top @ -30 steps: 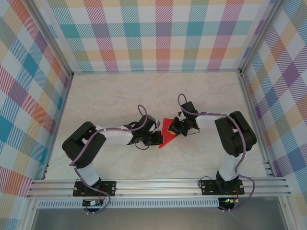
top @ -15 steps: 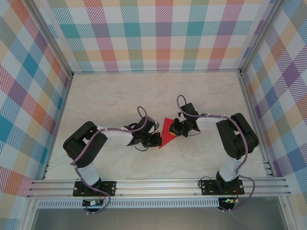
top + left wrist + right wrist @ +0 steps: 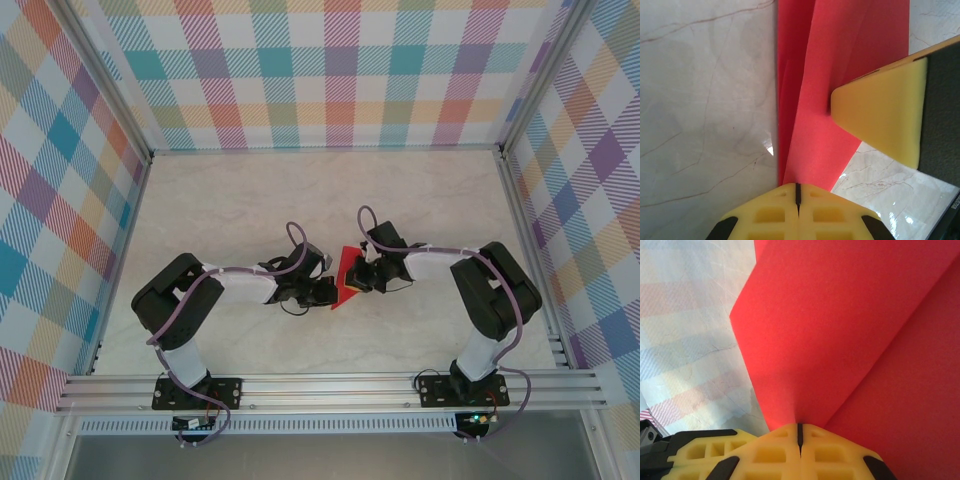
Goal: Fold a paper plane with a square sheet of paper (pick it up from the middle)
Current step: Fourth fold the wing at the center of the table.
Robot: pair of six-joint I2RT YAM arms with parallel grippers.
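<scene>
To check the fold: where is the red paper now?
In the top view, the red paper is near the centre of the table, held by the left gripper on its left and the right gripper on its right.

The middle of the marble table (image 3: 320,190) is the crowded spot. The left gripper (image 3: 327,291) and the right gripper (image 3: 352,281) meet there almost tip to tip, both pinched onto the folded red paper sheet (image 3: 346,262), leaving a narrow gap between them. The left arm (image 3: 240,285) bars the way in from the left and the right arm (image 3: 440,260) from the right. The far half of the table lies bare up to the plaid back wall (image 3: 320,80). The strip between the two arm bases, in front of the near rail (image 3: 320,385), is open too.
</scene>
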